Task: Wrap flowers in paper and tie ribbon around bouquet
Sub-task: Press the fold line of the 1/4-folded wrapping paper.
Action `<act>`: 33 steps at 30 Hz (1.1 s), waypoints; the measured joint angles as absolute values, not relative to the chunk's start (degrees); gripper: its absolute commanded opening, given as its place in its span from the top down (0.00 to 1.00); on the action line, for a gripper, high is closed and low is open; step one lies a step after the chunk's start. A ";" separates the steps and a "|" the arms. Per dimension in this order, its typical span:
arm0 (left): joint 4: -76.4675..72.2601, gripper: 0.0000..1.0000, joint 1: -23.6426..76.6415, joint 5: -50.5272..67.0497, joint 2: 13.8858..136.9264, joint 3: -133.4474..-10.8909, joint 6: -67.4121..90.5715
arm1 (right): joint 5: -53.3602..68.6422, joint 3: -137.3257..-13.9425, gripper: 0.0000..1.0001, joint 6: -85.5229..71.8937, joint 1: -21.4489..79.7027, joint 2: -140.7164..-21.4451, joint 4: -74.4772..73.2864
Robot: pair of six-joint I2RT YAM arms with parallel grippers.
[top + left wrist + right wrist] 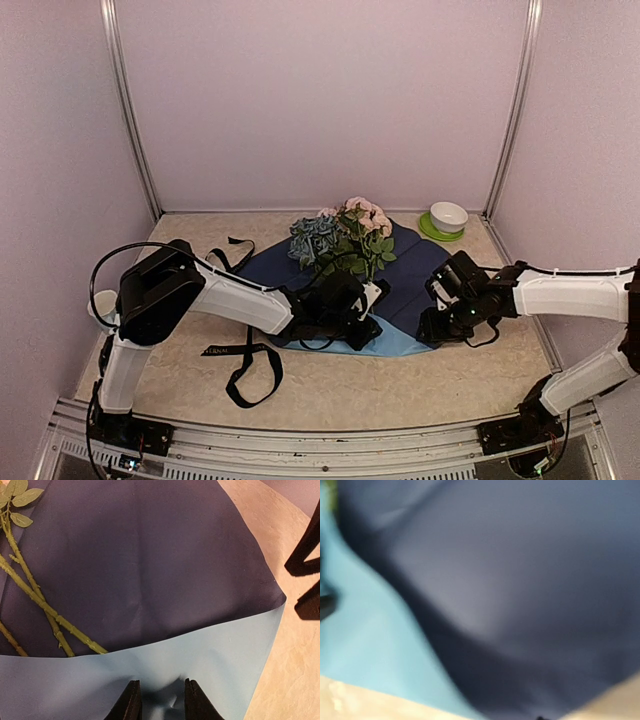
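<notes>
Left gripper [160,696] pinching near light-blue fold of paper [150,570], likely to draw flap over stems. Flowers [345,240] lie on navy side, blooms far. Right gripper [295,590] spread, over paper's right front corner. Ribbon [250,370] on bench [400,385], near left

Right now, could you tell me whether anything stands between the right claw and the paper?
Nothing visible does. The right claw sits over the right front corner of the paper, with nothing between them; the flowers and ribbon lie further left.
</notes>
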State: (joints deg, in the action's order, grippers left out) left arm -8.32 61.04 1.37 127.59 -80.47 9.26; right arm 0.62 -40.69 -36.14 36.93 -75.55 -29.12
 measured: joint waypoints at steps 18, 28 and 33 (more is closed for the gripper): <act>-10.72 0.71 60.14 3.18 127.46 -79.09 10.00 | 6.00 -41.32 0.94 -34.28 38.92 -87.24 -20.51; -11.16 0.71 59.46 4.19 127.07 -78.30 9.96 | -2.00 -40.21 0.94 -33.65 37.63 -83.57 -28.64; -11.60 0.71 59.22 4.78 127.02 -78.02 9.96 | -4.56 -41.04 0.76 -32.84 37.58 -83.40 -32.86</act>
State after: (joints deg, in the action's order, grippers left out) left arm -11.60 59.22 4.78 127.02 -78.02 9.96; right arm -4.56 -41.04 -32.84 37.58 -83.40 -32.86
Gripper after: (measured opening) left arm 0.294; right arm 0.088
